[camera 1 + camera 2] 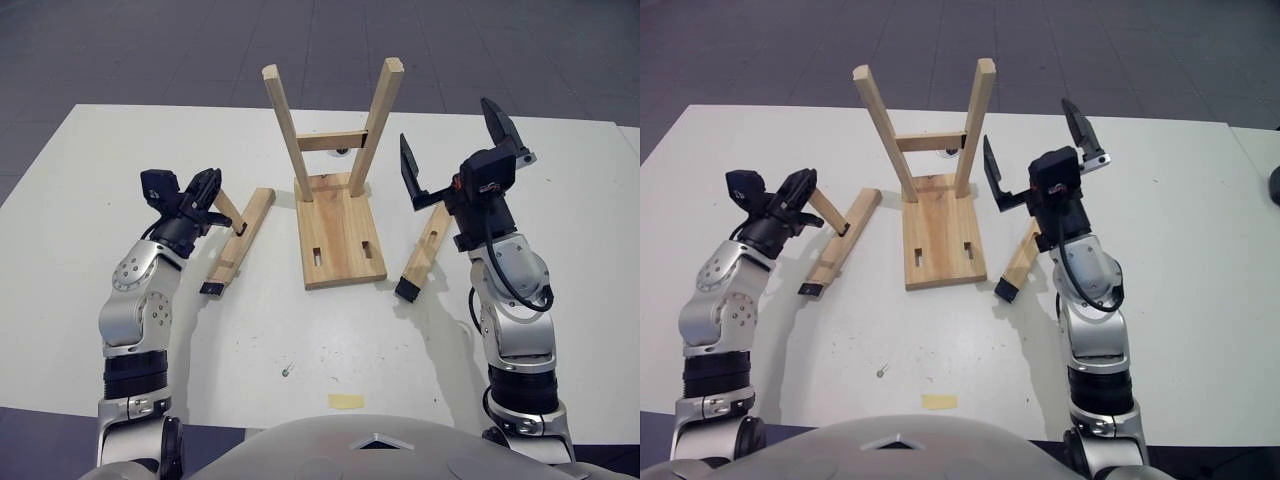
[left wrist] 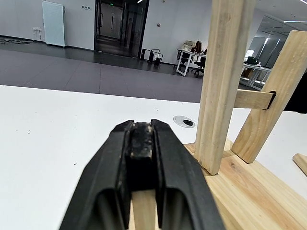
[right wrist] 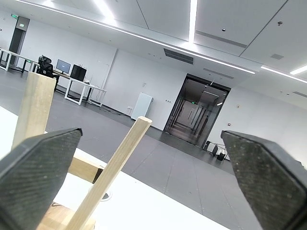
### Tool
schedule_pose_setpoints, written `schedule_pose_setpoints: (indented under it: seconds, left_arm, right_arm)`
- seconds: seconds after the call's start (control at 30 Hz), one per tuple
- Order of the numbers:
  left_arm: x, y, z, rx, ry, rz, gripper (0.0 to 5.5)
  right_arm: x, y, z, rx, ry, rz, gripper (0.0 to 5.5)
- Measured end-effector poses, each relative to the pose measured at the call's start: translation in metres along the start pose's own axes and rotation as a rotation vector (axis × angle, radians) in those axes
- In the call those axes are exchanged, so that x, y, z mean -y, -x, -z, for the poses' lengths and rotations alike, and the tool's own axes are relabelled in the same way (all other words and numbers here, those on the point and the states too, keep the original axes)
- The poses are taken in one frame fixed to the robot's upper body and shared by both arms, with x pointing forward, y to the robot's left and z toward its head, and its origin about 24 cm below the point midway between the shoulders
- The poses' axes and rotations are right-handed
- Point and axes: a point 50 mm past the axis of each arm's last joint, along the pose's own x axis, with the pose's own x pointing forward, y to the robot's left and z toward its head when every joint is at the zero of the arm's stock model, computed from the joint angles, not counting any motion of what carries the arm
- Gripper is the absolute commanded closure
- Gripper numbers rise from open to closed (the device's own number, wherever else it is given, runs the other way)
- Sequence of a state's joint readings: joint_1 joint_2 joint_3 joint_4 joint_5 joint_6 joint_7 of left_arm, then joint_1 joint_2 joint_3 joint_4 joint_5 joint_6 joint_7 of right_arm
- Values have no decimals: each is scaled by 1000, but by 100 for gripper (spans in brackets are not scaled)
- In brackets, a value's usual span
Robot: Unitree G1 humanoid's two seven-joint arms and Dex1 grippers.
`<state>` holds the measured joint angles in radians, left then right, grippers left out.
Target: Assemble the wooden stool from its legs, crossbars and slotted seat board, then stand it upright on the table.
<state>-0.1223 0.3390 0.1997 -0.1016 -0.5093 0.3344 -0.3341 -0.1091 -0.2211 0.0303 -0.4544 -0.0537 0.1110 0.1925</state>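
The slotted seat board (image 1: 340, 240) lies flat mid-table. Two legs (image 1: 288, 130) stand up from its far end, joined by a crossbar (image 1: 332, 141). To its left a loose leg (image 1: 240, 242) lies on the table with a short crossbar (image 1: 229, 209) sticking out of it. My left gripper (image 1: 207, 193) is shut on that crossbar; the left wrist view has the wood (image 2: 144, 211) clamped between the fingers. Right of the board another loose leg (image 1: 425, 252) lies flat. Above it my right gripper (image 1: 448, 125) points upward, wide open and holding nothing.
The white table (image 1: 100, 160) has bare room on both outer sides and in front of the board. A strip of yellow tape (image 1: 346, 401) and a small green speck (image 1: 286, 372) lie near the front edge. A cable grommet (image 2: 184, 121) sits behind the standing legs.
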Motion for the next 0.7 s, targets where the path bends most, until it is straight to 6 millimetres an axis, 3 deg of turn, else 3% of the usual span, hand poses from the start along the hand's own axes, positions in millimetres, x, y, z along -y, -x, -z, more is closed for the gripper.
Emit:
schedule_pose_setpoints:
  seconds: [0.2,0.7]
  left_arm:
    - [6,-3,-6,-21,-20,14,507]
    - [11,0,1,0,-20,3,507]
  right_arm:
    - [0,0,0,0,0,2,10]
    - [1,-3,-2,12,6,7,10]
